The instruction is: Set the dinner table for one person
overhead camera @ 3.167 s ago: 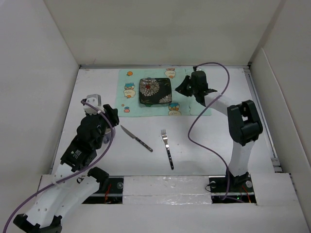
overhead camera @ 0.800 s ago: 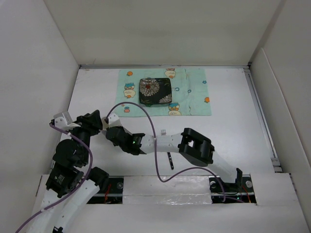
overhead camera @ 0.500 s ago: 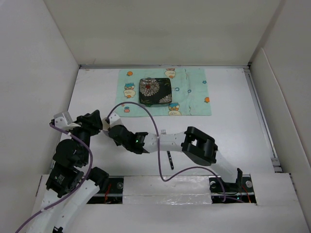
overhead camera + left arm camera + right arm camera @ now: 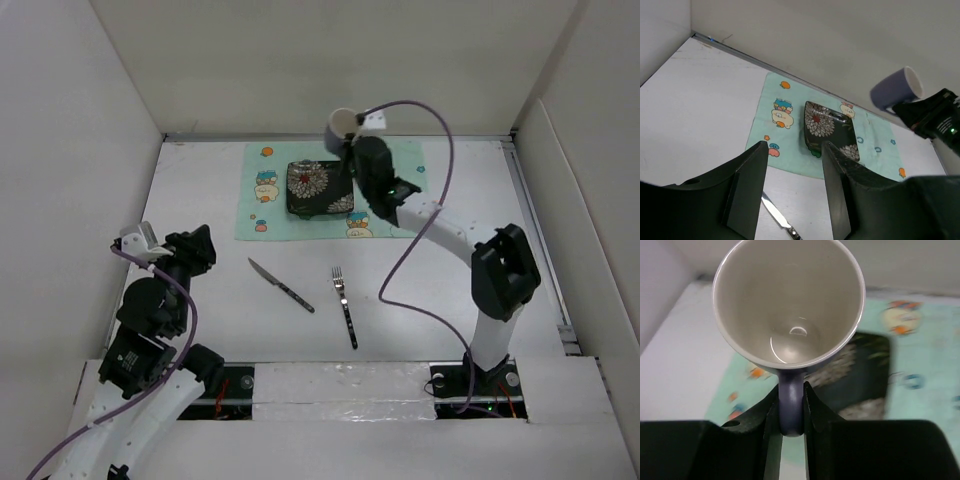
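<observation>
A purple-grey mug [image 4: 342, 124] with a pale inside hangs in the air over the back of the white dinner table [image 4: 450, 300]. My right gripper [image 4: 352, 146] is shut on its handle [image 4: 791, 405], and the mug [image 4: 790, 305] is empty. The mug also shows in the left wrist view [image 4: 896, 88]. Below it a black floral plate [image 4: 320, 188] lies on a mint-green cartoon cloth [image 4: 400, 205]. A knife [image 4: 281, 285] and a fork [image 4: 344, 305] lie on the table in front of the cloth. My left gripper [image 4: 197, 247] is open and empty at the near left, its fingers [image 4: 747, 190] apart.
White upright panels [image 4: 90, 150] close in the table on the left, back and right. The right arm's purple cable [image 4: 400, 270] loops over the table right of the fork. The arm bases stand at the near edge.
</observation>
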`<state>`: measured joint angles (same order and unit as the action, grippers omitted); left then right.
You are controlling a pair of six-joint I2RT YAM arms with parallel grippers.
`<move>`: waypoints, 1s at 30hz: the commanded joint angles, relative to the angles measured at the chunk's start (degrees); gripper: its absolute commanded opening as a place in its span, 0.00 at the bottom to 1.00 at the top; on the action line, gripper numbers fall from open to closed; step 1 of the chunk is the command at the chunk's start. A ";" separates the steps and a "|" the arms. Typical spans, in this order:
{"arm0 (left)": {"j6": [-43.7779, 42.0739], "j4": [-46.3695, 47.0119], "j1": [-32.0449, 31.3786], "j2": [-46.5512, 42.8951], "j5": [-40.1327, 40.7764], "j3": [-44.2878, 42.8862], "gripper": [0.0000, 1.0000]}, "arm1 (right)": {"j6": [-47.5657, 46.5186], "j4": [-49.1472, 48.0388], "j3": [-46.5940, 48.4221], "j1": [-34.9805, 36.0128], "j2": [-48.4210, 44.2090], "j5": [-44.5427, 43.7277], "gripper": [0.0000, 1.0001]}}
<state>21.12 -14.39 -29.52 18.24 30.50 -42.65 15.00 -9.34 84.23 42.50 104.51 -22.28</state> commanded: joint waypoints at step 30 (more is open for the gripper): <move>-2.40 3.85 0.07 4.61 0.96 0.73 0.43 | -3.14 6.98 29.96 -30.54 28.74 0.56 0.00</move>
<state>19.53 -13.28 -29.52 21.89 31.14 -42.44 10.92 4.69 114.32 13.04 137.25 -20.88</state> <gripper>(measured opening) 0.432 0.229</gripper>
